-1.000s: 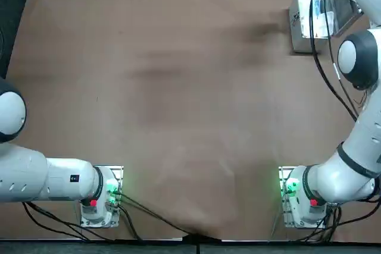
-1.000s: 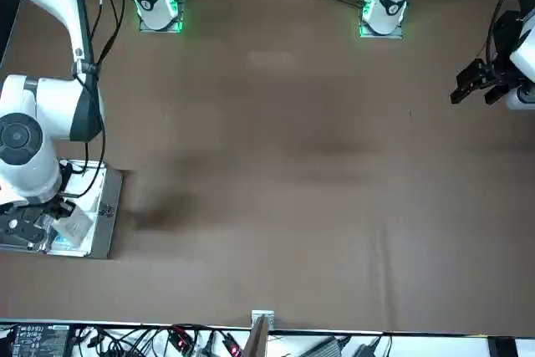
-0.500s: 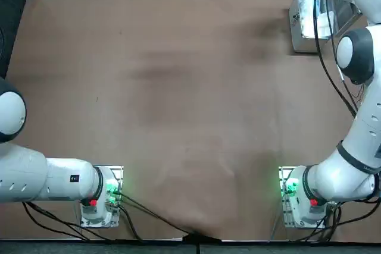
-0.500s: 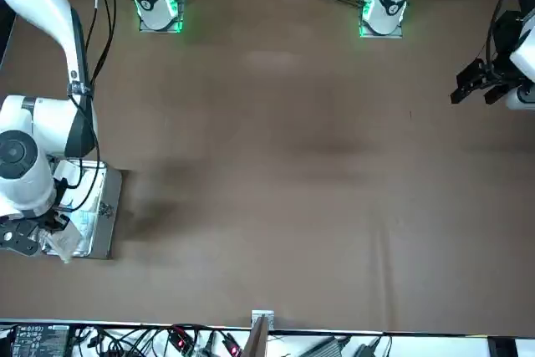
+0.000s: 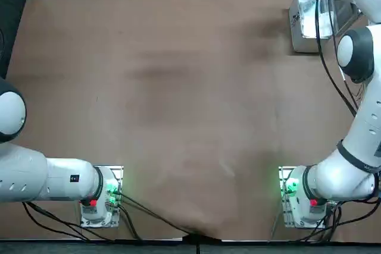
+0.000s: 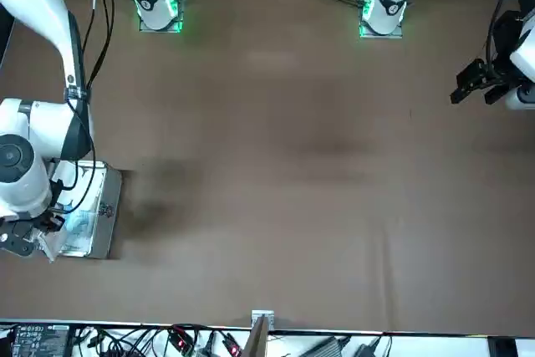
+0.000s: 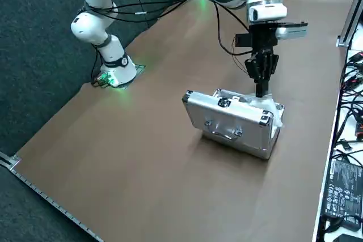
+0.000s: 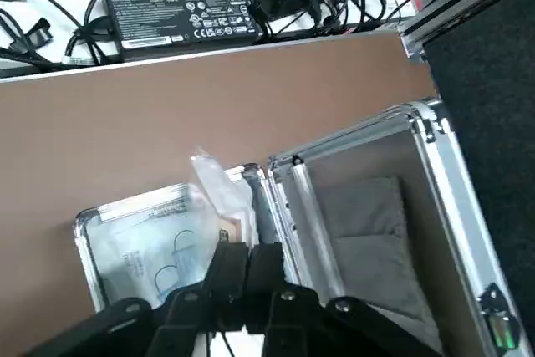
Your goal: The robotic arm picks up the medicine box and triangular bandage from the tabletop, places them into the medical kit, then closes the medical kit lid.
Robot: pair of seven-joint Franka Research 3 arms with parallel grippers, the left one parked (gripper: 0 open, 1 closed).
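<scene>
The small rectangular silver aluminium medical kit [image 7: 235,120] stands open directly beneath the right gripper [image 7: 260,86]. Its flat silver lid rises upright beside the fingers; it looks rigid, light and hinged, so pushing its top edge should swing it shut. Above the pale blue-white tray hangs a soft, crinkly white packet [image 8: 224,198], just ahead of the fingertips. The black fingers [image 8: 230,277] are pressed together, holding the packet.

The top view looked straight down; the front view faced the robot; the right side view looked diagonally, nearer the medical kit [image 7: 238,118]; the wrist view hung closest above it.
</scene>
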